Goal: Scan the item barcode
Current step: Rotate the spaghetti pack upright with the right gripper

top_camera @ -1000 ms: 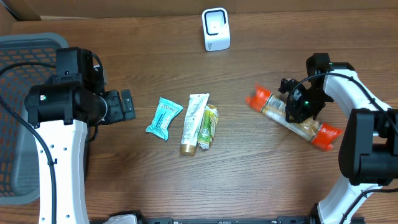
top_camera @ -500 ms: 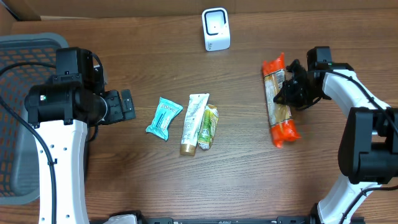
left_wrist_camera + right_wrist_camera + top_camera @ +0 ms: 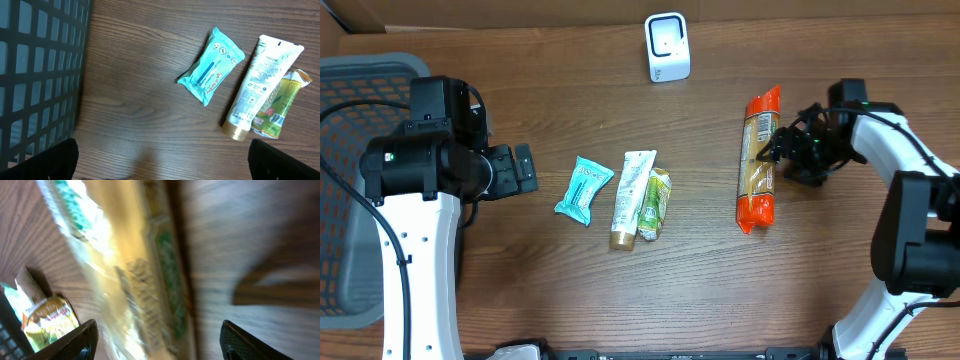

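Right wrist view shows our right fingers (image 3: 80, 342) spread wide, with nothing clamped between them; a blurred yellow wrapper fills the space just ahead. Overhead, the orange-ended packet (image 3: 757, 160) lies flat on the tabletop (image 3: 720, 290), just beside these fingertips on their open side. One of its orange ends points toward the white scanner (image 3: 667, 47), which stands well apart beyond it.

We judge the step in hand to be a pick-up, so that the packet's barcode can be turned to the scanner's face. We cannot tell which side carries the barcode. We would close across the packet near mid-length, where it should droop least, and lift clear before swinging it over.

Our left fingers (image 3: 50, 160) hang wide and empty. Ahead of them lie a teal pouch (image 3: 211, 66), a white tube (image 3: 260, 85) and a green sachet (image 3: 277, 105) right against the tube, with the basket (image 3: 40, 75) off to one side.
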Action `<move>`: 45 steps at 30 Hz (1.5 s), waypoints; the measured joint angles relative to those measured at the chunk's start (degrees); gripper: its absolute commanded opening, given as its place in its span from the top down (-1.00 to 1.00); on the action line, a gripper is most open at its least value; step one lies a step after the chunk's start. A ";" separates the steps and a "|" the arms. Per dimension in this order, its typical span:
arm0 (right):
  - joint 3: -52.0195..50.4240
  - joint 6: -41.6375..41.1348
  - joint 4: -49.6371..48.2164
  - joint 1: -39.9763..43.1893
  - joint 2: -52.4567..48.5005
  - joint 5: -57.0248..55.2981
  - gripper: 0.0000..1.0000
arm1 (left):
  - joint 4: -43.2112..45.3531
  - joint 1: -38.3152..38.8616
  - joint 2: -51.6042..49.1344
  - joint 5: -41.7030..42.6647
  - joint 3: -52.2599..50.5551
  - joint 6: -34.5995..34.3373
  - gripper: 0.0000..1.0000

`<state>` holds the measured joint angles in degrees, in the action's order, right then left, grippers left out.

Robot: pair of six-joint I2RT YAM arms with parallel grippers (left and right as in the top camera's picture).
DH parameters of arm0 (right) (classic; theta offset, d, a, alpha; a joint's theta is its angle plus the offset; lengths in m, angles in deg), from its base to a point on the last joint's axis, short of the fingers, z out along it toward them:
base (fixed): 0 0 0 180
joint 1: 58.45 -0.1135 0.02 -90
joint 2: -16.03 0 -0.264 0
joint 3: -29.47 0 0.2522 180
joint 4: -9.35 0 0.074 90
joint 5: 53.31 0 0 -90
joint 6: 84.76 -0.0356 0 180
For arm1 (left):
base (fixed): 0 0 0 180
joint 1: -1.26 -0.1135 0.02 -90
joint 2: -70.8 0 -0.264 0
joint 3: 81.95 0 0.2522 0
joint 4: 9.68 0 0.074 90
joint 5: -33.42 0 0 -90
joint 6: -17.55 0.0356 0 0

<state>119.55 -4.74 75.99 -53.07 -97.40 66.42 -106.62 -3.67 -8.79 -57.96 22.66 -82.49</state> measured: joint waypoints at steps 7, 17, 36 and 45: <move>-3.45 3.17 -5.57 -1.95 0.00 1.22 -0.60 | 0.00 0.00 0.00 0.00 0.00 0.00 -0.99; -11.45 4.11 -20.55 -10.08 2.49 2.01 -0.02 | 0.00 0.00 0.00 0.00 0.00 0.00 -0.99; -9.18 5.07 -6.47 -4.66 1.97 15.43 0.93 | -0.02 0.00 0.00 0.00 0.00 0.00 -0.99; 8.35 16.96 16.79 -5.97 5.25 19.15 0.93 | -0.02 0.00 0.00 0.00 0.00 0.00 -0.99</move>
<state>127.89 12.22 92.78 -59.03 -92.15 85.57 -106.64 -3.67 -8.79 -57.96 22.66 -82.49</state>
